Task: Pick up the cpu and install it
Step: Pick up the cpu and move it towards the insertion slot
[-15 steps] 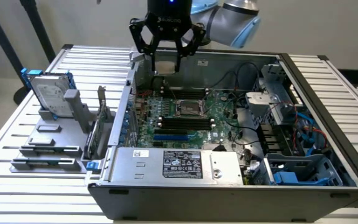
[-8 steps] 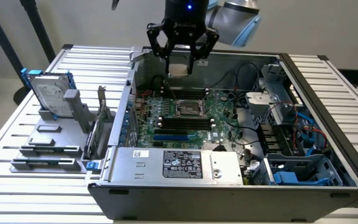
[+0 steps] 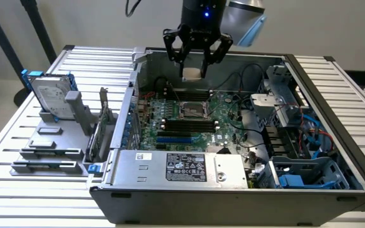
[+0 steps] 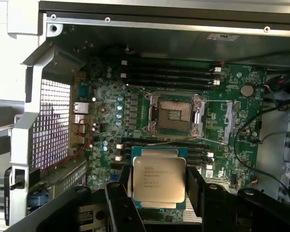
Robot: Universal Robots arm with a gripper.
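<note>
Holding: the cpu (image 4: 158, 180), gripped by two opposite edges between my black fingers (image 4: 120, 191), its dull silver lid with printed lettering turned toward my wrist camera.
Jaws: set fairly wide and closed on the chip's sides, with the pads touching its edges.
Me: my gripper (image 3: 195, 61) hangs over the open computer case (image 3: 233, 209), above the far part of the green motherboard (image 4: 104, 123).
Cpu position: in the air and clear of the board.
Socket (image 3: 194, 110): its frame is open with contacts bare, and it lies below me, apart from the chip.
Memory slots (image 3: 189, 126): black rows on the near and far sides of the socket.
Hard drive (image 3: 51, 97): upright in a grey stand on the exterior view's left, outside the case and well apart from me.
Table (image 3: 17, 190): pale slatted metal under the case and stand.
</note>
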